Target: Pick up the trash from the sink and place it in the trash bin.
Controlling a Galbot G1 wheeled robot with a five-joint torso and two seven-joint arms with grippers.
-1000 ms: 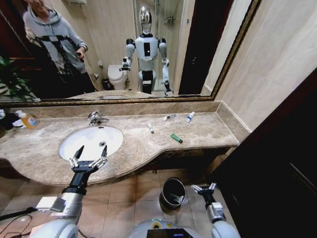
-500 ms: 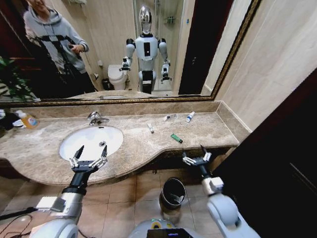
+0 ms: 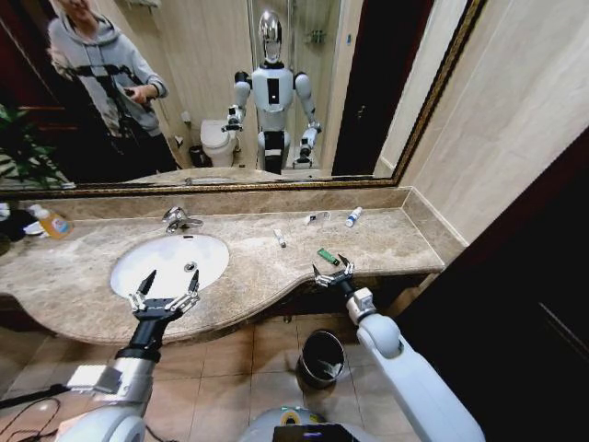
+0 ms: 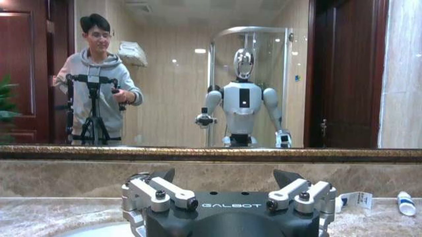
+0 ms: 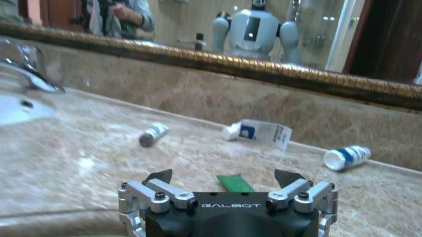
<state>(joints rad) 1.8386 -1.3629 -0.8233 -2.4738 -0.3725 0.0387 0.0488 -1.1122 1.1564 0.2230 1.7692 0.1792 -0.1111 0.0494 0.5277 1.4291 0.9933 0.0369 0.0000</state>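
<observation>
a black trash bin (image 3: pixel 322 357) with a metal rim is standing on the tiled floor nearest the robot, under the counter edge; something pale is lying inside it, too small to identify. above it, the right gripper (image 3: pixel 333 273) is reaching over the near edge of the brown marble counter (image 3: pixel 386 244), its claw spread wide and holding nothing, just short of a green stick (image 3: pixel 328 257). to the left, the left gripper (image 3: pixel 164 296) is hovering at the near rim of the white sink (image 3: pixel 152 261), also spread wide and empty. farther back, a small white tube (image 3: pixel 279 238), a white tube with a wrapper (image 3: pixel 316 218) and a blue-banded white bottle (image 3: pixel 352 216) are lying on the counter. judging by this, most of the picking up is yet to be done.
</observation>
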